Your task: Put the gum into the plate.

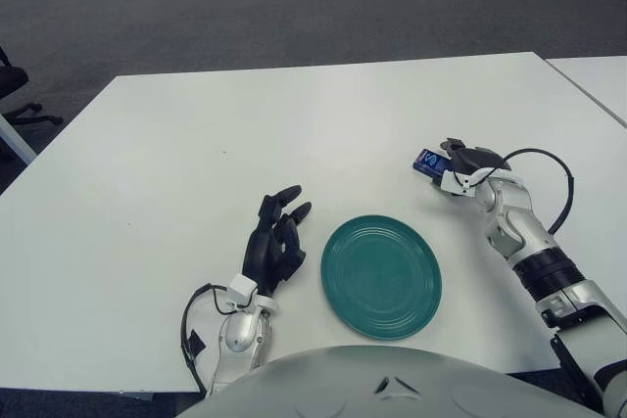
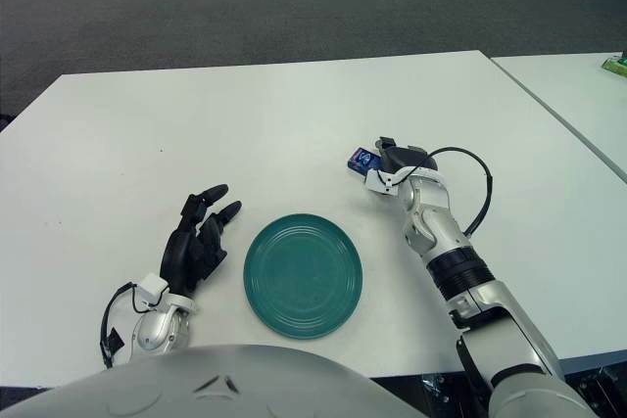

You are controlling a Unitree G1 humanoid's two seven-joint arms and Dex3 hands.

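Note:
A round green plate (image 1: 381, 275) lies on the white table (image 1: 196, 154) near its front edge. My right hand (image 1: 460, 165) is beyond and to the right of the plate, fingers curled around a small blue gum pack (image 1: 428, 162) that sticks out to its left, just above the table. The pack also shows in the right eye view (image 2: 363, 161). My left hand (image 1: 277, 240) shows just left of the plate, fingers spread and holding nothing.
A second white table (image 1: 600, 80) stands close on the right, with a narrow gap between. A black office chair (image 1: 12, 85) is at the far left. Grey carpet lies beyond the table.

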